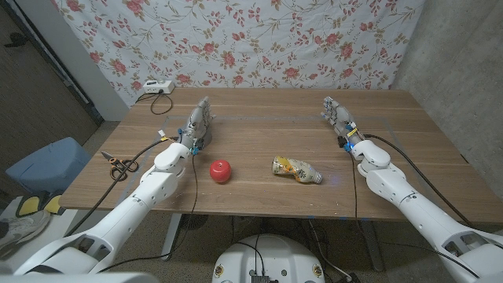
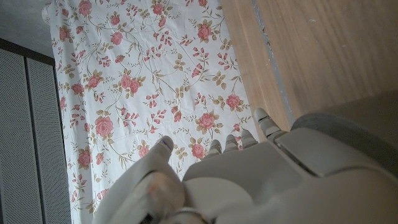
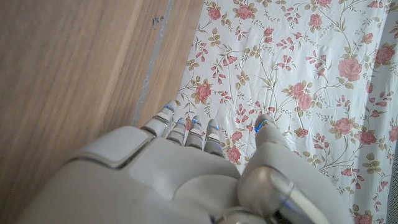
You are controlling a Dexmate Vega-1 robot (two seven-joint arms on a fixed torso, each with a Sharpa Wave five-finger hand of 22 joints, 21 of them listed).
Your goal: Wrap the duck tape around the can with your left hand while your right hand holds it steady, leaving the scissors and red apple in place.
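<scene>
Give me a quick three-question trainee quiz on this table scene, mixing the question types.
1. True or false: the red apple lies between the left hand and the can.
2. Which lies nearest the table's left edge? A) can B) scissors C) apple
3. Fill in: the can lies on its ____.

Key: 1 true; 2 B; 3 side.

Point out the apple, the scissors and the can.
red apple [image 1: 221, 170], head view, middle of its red body.
scissors [image 1: 119, 164], head view, on the handles.
can [image 1: 296, 170], head view, middle of its side.
</scene>
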